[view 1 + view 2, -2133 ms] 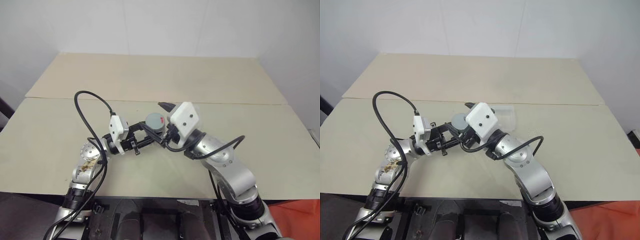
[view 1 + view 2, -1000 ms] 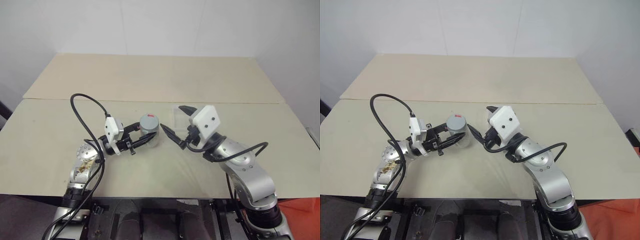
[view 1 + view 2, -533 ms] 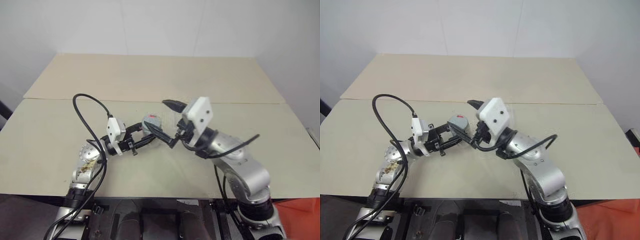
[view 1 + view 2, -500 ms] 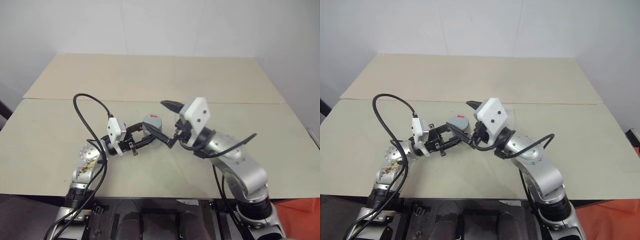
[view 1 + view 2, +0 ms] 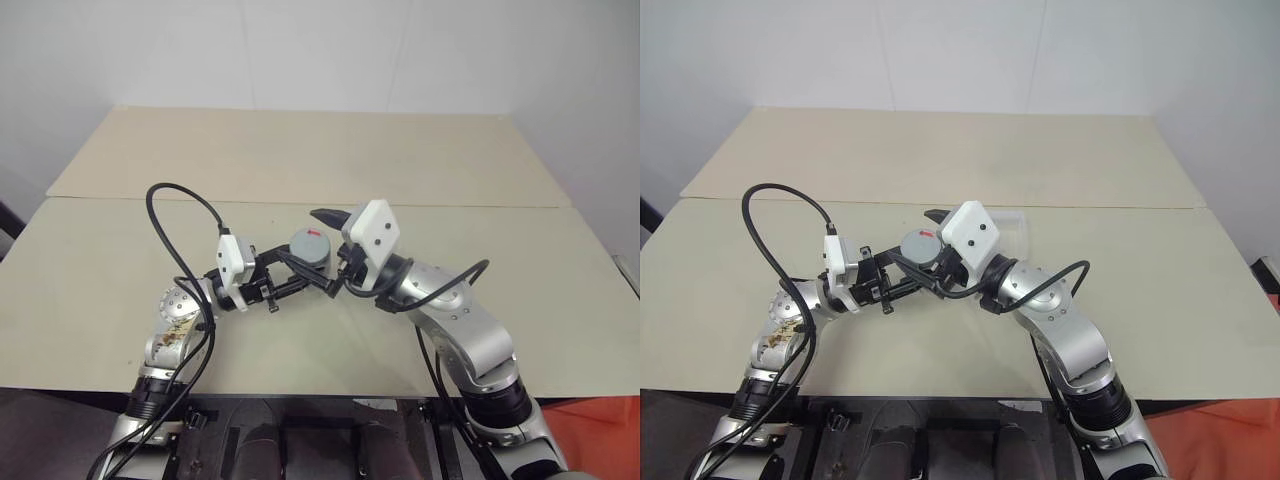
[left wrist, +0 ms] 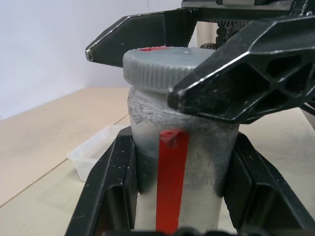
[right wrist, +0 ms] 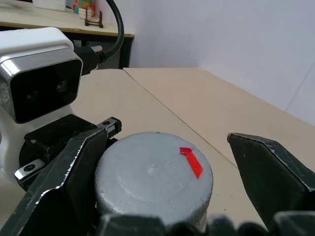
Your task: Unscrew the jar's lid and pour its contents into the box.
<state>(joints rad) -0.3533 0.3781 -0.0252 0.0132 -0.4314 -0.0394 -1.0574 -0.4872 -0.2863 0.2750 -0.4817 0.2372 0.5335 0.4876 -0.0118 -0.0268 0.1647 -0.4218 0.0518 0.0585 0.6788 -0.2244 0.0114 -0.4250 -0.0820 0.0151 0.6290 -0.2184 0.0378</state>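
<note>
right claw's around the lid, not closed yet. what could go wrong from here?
1. The right claw is open and looks off-centre on the lid; closing may grip unevenly and slip.
2. The left claw holds the jar low; twisting could spin or tilt it.
3. The box sits beyond the right arm, so pouring needs clearance.

Two beige tables [image 5: 300,150] butted together, seam [image 5: 150,199] running left-right across the middle. Plain white wall [image 5: 300,50] behind the far table, wall corner line visible. Orange-red patch on floor [image 5: 600,440] at lower right, past the near table's edge. Right wrist view: second desk [image 7: 64,27] with dark legs in the background, small items on it, too blurry to ID.
</note>
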